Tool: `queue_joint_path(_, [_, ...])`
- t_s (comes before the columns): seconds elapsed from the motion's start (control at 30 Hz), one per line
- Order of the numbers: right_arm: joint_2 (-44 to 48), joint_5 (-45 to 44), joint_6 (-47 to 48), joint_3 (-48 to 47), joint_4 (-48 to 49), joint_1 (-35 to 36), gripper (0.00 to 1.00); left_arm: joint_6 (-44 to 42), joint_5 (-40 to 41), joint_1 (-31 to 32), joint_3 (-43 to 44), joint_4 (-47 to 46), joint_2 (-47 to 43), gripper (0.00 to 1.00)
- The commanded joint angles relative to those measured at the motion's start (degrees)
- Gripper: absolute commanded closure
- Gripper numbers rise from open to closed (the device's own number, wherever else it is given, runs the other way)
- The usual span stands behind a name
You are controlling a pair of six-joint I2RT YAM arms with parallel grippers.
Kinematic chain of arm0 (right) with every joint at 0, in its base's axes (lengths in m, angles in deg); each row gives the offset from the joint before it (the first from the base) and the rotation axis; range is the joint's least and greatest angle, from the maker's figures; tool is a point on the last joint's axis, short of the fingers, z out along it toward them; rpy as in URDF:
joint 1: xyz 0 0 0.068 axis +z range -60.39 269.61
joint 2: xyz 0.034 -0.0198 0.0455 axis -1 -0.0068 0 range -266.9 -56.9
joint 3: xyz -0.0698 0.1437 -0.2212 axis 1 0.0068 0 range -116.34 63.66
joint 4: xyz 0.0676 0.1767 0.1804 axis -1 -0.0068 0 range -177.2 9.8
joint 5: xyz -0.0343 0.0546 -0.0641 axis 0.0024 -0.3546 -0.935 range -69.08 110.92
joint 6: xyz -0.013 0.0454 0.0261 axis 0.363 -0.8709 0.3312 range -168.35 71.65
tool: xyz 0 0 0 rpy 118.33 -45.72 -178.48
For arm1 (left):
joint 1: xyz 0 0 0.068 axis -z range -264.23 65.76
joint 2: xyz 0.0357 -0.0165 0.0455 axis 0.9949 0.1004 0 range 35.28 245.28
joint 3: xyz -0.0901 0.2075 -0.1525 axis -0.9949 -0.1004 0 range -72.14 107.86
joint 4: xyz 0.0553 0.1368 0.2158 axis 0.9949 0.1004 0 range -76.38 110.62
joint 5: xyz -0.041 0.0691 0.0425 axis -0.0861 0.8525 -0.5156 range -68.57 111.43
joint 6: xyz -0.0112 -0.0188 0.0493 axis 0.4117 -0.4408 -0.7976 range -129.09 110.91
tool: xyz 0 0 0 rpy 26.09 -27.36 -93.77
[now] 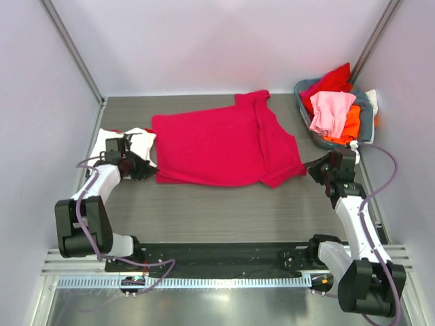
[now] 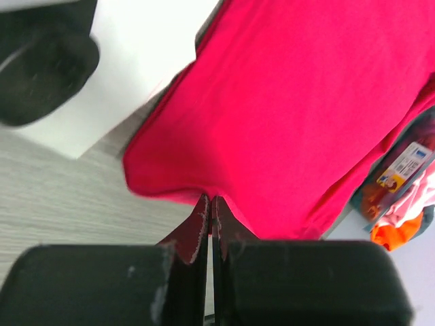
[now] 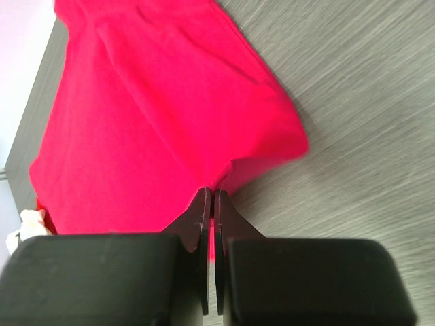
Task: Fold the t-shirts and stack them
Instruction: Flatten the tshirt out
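Note:
A crimson-magenta t-shirt [image 1: 224, 146] lies spread on the grey table, its right part folded over. My left gripper [image 1: 149, 171] is shut on the shirt's near left edge; in the left wrist view the jaws [image 2: 209, 199] pinch the hem of the shirt [image 2: 299, 109]. My right gripper [image 1: 312, 168] is shut on the shirt's near right corner; in the right wrist view the jaws [image 3: 209, 192] pinch the cloth [image 3: 156, 122]. A folded white t-shirt [image 1: 109, 141] lies at the left edge beside the left gripper.
A grey-blue basket [image 1: 366, 117] stands at the back right, holding a red tee [image 1: 332, 81], a pink tee [image 1: 331, 112] and an orange tee [image 1: 351, 123]. The enclosure walls stand close on both sides. The arms' base rail [image 1: 224, 257] runs along the near edge.

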Motion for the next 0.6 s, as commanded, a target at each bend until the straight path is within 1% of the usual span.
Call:
queue_joint_path(0.0, [4.7,-2.7,1.7,3.9,4.0,-0.4,0.99,-4.1,-1.2,0.1,-2.5,-3.3,-5.1,1.0])
queue_joint_path(0.1, [9.1,-3.9,0.4,7.8,2.7,-0.4,0.99,-6.8,0.6,0.2,-4.3,0.6,-9.2,1.0])
queue_joint_path(0.3, [17.8,-5.2,-0.3,11.6,-1.0,-0.4,0.99,-7.1,2.4,0.1,-8.6,3.6,-17.5,1.0])
queue_joint_path(0.43, [19.4,-8.7,0.3,10.9,-4.1,-0.4,0.99,-6.9,2.5,0.1,-10.5,4.8,-19.7,1.0])
queue_joint_path(0.57, [21.2,-11.4,0.4,9.1,-9.3,-0.4,0.99,-6.2,2.1,0.2,-11.9,5.9,-21.3,1.0])
